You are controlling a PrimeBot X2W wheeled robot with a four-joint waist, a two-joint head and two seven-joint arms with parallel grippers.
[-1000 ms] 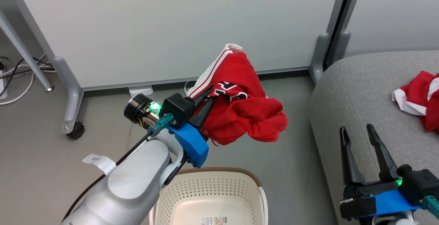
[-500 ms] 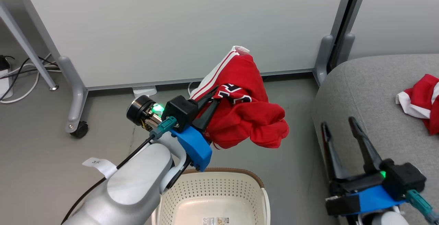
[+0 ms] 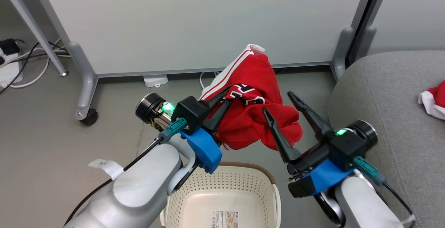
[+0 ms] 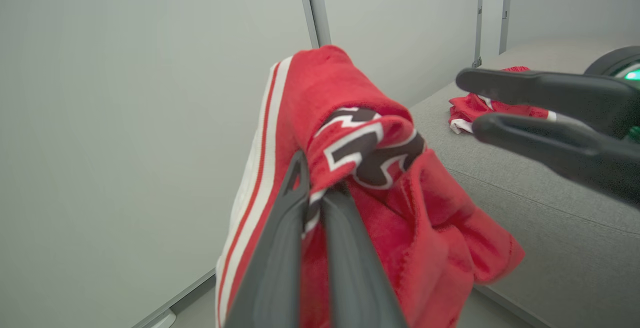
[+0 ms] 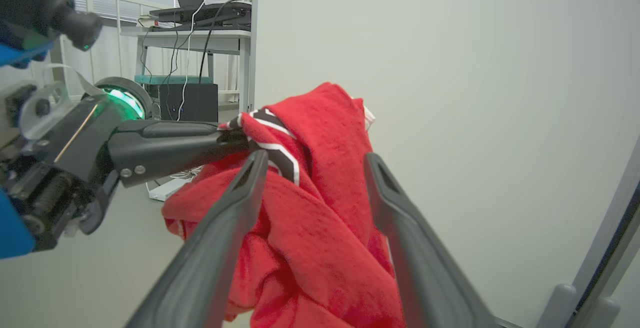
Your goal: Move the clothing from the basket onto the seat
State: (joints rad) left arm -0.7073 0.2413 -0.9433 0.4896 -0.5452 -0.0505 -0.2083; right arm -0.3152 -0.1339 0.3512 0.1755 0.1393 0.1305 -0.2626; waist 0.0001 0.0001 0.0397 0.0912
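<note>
My left gripper (image 3: pixel 229 94) pinches the garment (image 3: pixel 253 116) in the air beyond the basket (image 3: pixel 243 186), left of the seat (image 3: pixel 382 89). My right gripper (image 3: pixel 277 101), fingers spread, has just swung in near its right side. A handover looks likely.

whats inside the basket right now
A sticker on the basket's bare base, nothing else in the visible part. The left forearm covers its left corner; its near end is out of frame.

A red fabric garment (image 3: pixel 250 123) hangs in the air beyond the cream plastic basket (image 3: pixel 222 183). The grey upholstered seat (image 3: pixel 382 89), right, bears another garment (image 3: pixel 434 101).
</note>
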